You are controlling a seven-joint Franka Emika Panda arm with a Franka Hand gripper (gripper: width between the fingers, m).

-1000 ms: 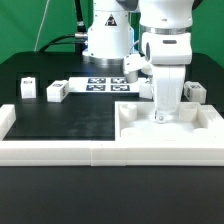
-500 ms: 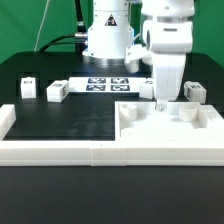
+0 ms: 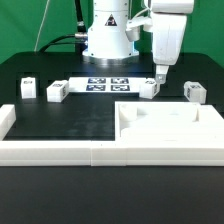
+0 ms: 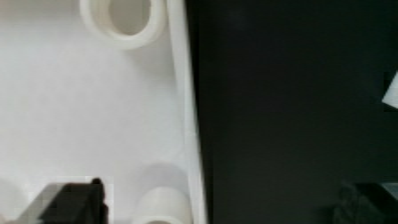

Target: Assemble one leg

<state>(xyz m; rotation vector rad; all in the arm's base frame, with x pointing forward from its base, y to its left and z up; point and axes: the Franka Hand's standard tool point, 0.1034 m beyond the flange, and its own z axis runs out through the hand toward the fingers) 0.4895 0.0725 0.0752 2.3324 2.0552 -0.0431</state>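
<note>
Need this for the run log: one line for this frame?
step: assemble leg | gripper: open, empty, above panel far edge | leg: ungripped, outside panel

I see the exterior feed evenly lit but coarse; wrist feed blurred, white panel (image 4: 89, 120) glaring beside the dark surface (image 4: 285, 120).

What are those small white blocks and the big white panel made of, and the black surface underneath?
Each small block, a leg, looks like matte hard plastic: even white, crisp edges, a black-and-white tag on its face. The panel seems the same plastic, raised rim included. The table is dull black without shine, perhaps cloth or mat.
</note>
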